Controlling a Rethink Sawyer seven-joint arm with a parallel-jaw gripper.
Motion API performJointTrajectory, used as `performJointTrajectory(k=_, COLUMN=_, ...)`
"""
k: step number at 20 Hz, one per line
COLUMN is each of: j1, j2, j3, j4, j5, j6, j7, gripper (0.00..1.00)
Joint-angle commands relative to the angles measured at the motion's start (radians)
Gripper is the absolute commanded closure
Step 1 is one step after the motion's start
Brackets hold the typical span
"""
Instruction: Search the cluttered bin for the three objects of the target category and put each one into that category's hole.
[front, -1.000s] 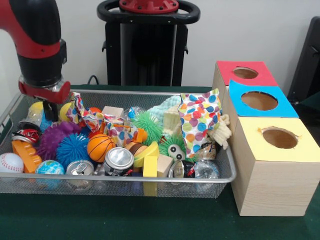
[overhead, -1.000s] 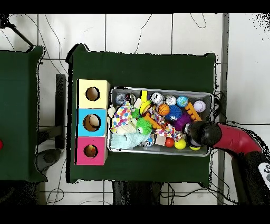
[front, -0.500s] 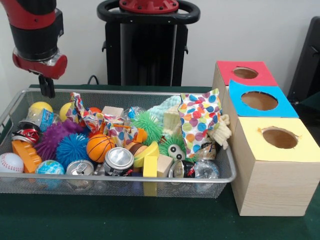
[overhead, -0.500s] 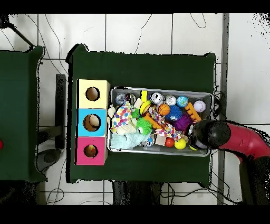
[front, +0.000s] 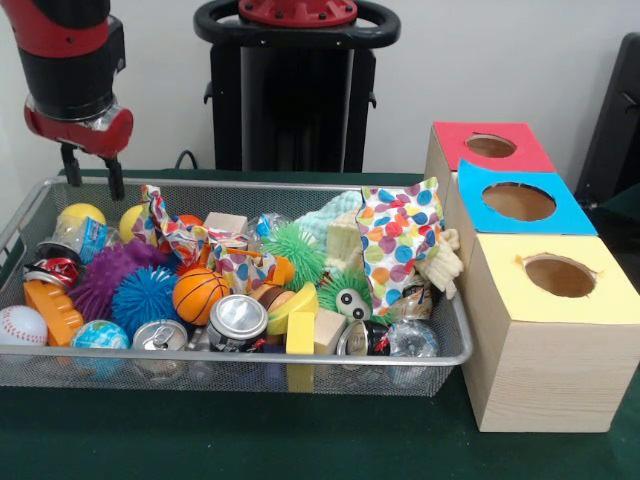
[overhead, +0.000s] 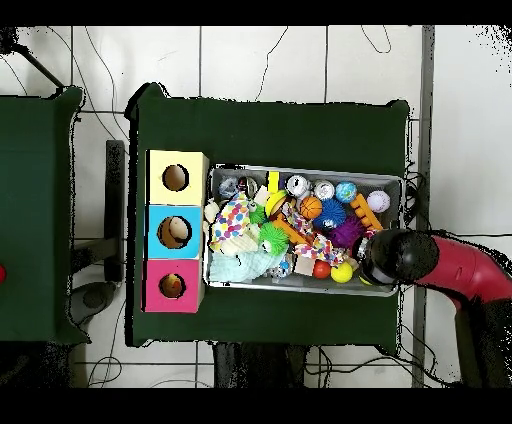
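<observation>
A wire mesh bin (front: 300, 357) holds a jumble of toys, balls, cans and wrappers. My gripper (front: 92, 180) hangs open and empty above the bin's far left corner, just over its rim. Below it lie two yellow balls (front: 78, 214) (front: 131, 222). Nearby are a purple spiky ball (front: 105, 275), a blue spiky ball (front: 147, 296), a basketball (front: 200, 294), a baseball (front: 20, 325) and a globe ball (front: 100, 335). Cans (front: 238, 320) (front: 160, 336) lie at the front. In the overhead view the arm (overhead: 400, 258) covers the gripper at the bin's (overhead: 300, 168) right end.
Right of the bin stand three wooden boxes with round holes: red-topped (front: 455, 140) farthest, blue-topped (front: 480, 185) in the middle, yellow-topped (front: 610, 300) nearest. A polka-dot bag (front: 400, 240) stands tall at the bin's right end beside them. A green spiky ball (front: 292, 248) sits mid-bin.
My gripper rose out of the bin's left corner with nothing in it, then its fingers spread apart. The objects in the bin stay where they were.
</observation>
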Motion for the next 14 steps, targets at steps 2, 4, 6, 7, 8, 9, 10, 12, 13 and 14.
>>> performJointTrajectory(k=2, j1=-0.056, j2=0.088, j3=0.104, j4=0.086, j5=0.009, j6=-0.227, j7=-0.016, gripper=0.0)
performJointTrajectory(k=4, j1=-0.07, j2=0.103, j3=0.115, j4=0.092, j5=0.016, j6=-0.27, j7=-0.003, gripper=0.0)
performJointTrajectory(k=6, j1=-0.086, j2=0.108, j3=0.129, j4=0.099, j5=0.025, j6=-0.295, j7=-0.003, gripper=0.0)
performJointTrajectory(k=7, j1=-0.094, j2=0.11, j3=0.139, j4=0.103, j5=0.031, j6=-0.304, j7=-0.007, gripper=0.0)
performJointTrajectory(k=8, j1=-0.102, j2=0.112, j3=0.148, j4=0.105, j5=0.037, j6=-0.31, j7=-0.01, gripper=0.0)
performJointTrajectory(k=9, j1=-0.108, j2=0.116, j3=0.156, j4=0.106, j5=0.04, j6=-0.319, j7=-0.011, gripper=0.0)
performJointTrajectory(k=10, j1=-0.112, j2=0.118, j3=0.16, j4=0.107, j5=0.043, j6=-0.323, j7=-0.01, gripper=0.0)
performJointTrajectory(k=12, j1=-0.116, j2=0.116, j3=0.168, j4=0.113, j5=0.049, j6=-0.332, j7=-0.001, gripper=0.0)
performJointTrajectory(k=13, j1=-0.113, j2=0.11, j3=0.166, j4=0.115, j5=0.052, j6=-0.332, j7=0.007, gripper=0.0)
performJointTrajectory(k=14, j1=-0.111, j2=0.1, j3=0.166, j4=0.121, j5=0.058, j6=-0.328, j7=0.013, gripper=0.0)
